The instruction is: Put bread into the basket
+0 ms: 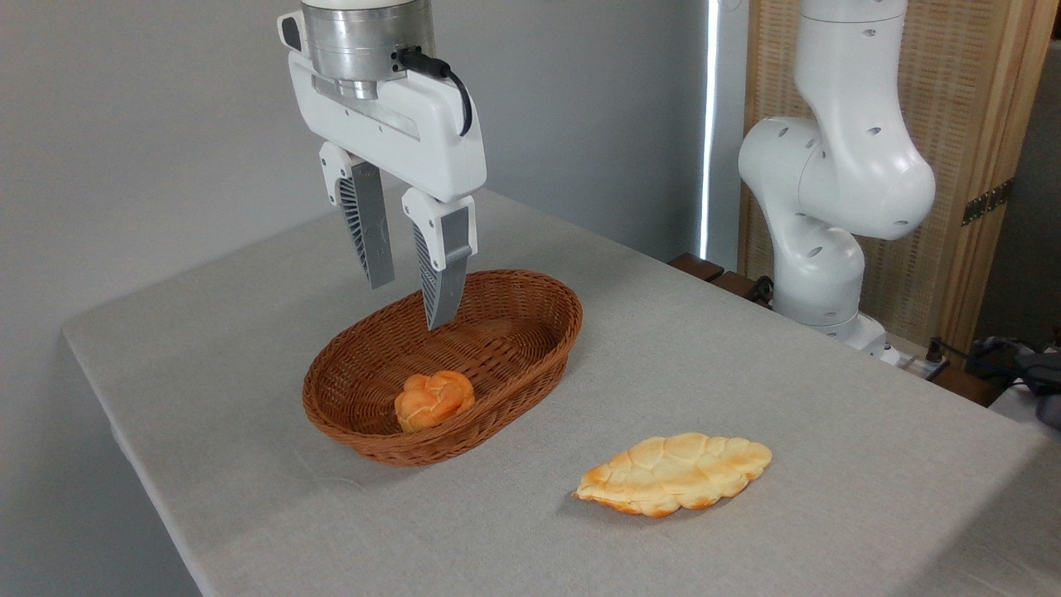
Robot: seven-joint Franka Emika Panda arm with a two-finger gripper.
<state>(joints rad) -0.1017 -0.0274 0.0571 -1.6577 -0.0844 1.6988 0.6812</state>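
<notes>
Above the oval reddish-brown woven wicker basket (530, 311), my gripper (412, 303) hangs empty, fingers fully parted.

Below me and toward the camera, a small round orange knotted roll (433, 400) sits in the basket's near end; the rest of its floor is bare. The flat, leaf-shaped pale golden bread (674, 473) lies well off to my right and nearer the camera, on the grey cloth-covered desk (249, 348), apart from the basket. I judge the reach hasn't begun: next I must cross over and descend across its narrow width.
</notes>
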